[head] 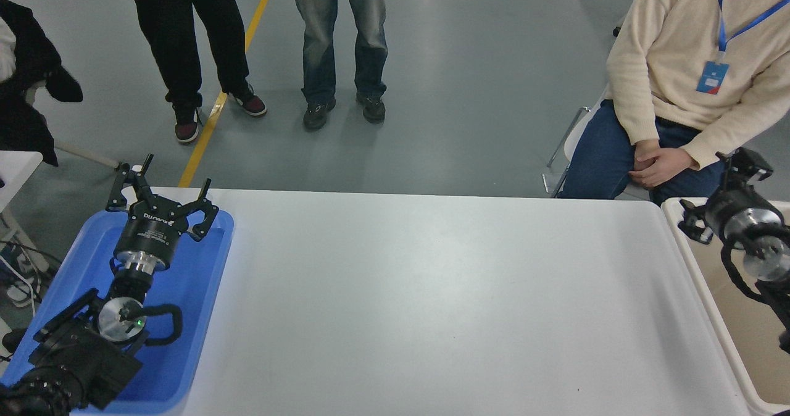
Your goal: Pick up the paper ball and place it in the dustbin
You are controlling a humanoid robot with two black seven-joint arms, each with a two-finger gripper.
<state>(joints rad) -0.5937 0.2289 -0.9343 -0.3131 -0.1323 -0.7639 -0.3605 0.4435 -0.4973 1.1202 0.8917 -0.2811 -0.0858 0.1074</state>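
Nearest to the robot's side, the left arm lies parked at the lower left over the blue tray (203,317), its left gripper (162,187) pointing toward the far edge with fingers spread wide and nothing between them. The tray sits at the left end of the white table (432,305); the bare tabletop shows no object on it.

At the right end, the beige dustbin (703,299) stands against the table's edge, with its rim and pale inner wall in view; part of its interior is hidden by the arm and cut off by the frame. The right arm enters from the right edge and reaches above the bin's far corner. The right gripper (719,184) shows dark fingers (750,163) near the far rim, spread apart with nothing between them.

The paper ball cannot be seen anywhere: not on the table, not in the tray, not in the visible part of the bin.

Beyond the table, a person in a cream sweater (685,64) sits with clasped hands (655,163) at the far right. Two standing people's legs (271,45) appear on the grey floor, beside a yellow floor line (231,76).
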